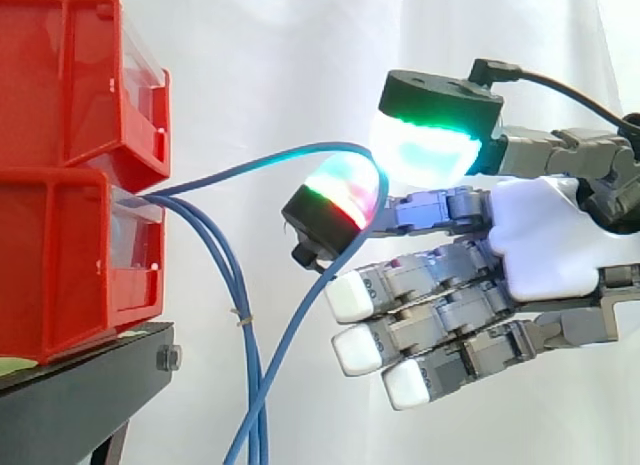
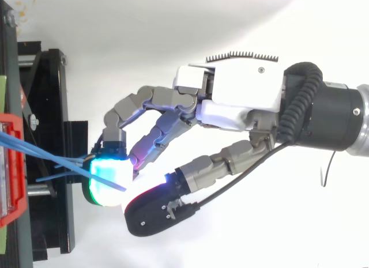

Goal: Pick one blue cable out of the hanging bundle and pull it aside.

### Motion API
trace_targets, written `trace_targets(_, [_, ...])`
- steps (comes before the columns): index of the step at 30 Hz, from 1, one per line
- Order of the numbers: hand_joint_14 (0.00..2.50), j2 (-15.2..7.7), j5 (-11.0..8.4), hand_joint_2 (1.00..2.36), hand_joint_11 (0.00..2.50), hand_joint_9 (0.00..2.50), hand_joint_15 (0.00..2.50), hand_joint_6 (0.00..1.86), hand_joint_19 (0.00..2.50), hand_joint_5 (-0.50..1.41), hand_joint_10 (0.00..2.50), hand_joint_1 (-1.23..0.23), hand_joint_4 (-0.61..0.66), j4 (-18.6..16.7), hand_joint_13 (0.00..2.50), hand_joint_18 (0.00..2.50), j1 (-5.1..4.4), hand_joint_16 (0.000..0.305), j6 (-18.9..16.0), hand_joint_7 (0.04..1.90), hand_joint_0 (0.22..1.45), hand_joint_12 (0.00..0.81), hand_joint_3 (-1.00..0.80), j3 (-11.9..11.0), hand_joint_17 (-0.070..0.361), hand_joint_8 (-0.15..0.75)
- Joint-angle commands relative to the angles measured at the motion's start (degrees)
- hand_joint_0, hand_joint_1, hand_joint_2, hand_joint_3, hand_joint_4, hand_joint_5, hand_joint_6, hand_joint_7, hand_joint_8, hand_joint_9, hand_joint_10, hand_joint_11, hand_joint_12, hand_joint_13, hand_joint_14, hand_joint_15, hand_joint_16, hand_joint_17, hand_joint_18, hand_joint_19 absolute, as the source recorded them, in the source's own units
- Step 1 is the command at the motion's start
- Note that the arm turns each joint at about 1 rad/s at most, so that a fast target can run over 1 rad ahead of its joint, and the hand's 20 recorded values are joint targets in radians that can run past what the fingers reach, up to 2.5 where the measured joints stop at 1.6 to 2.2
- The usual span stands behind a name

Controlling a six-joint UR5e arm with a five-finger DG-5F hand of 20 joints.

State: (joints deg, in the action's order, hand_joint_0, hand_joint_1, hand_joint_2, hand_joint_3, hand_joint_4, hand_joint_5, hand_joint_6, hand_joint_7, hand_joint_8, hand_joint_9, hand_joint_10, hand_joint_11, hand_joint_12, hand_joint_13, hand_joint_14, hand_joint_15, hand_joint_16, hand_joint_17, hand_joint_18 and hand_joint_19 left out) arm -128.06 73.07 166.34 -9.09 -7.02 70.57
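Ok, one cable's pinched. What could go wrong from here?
1. Slip: the hand holds the cable only between two pads, so a harder pull may let it slide out.
2. Drag: lower down, that cable crosses the bundle, so it may snag and bring the others along.
3. Tug: the cable runs in between the bins, so pulling far could strain it there or shift them.

No lettering, label, number or sign can be read, neither on the red bins (image 1: 60, 215) at the left, the blue cable (image 1: 260, 163), nor the hand (image 1: 550, 235) at the right.
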Motion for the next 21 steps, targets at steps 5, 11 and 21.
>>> trace_targets(5, [0.01, 0.0, 0.05, 1.0, 0.0, 0.69, 0.2, 0.89, 0.29, -0.06, 0.0, -0.91, -0.22, 0.1, 0.7, 0.58, -0.05, 0.062, -0.1, 1.02, 0.57, 0.448, 0.03, 0.0, 0.139, 0.292])
trace_targets(11, [0.0, 0.0, 0.05, 1.01, 0.0, 0.59, 0.13, 0.89, 0.26, -0.06, 0.0, -0.92, -0.26, 0.1, 0.65, 0.56, -0.05, 0.061, -0.1, 1.0, 0.57, 0.468, 0.07, 0.0, 0.138, 0.27])
trace_targets(21, [0.0, 0.0, 0.05, 1.03, 0.0, 0.59, 0.14, 0.88, 0.27, -0.05, 0.0, -0.94, -0.29, 0.3, 0.64, 0.55, -0.05, 0.06, -0.1, 1.05, 0.58, 0.455, 0.12, 0.0, 0.136, 0.256])
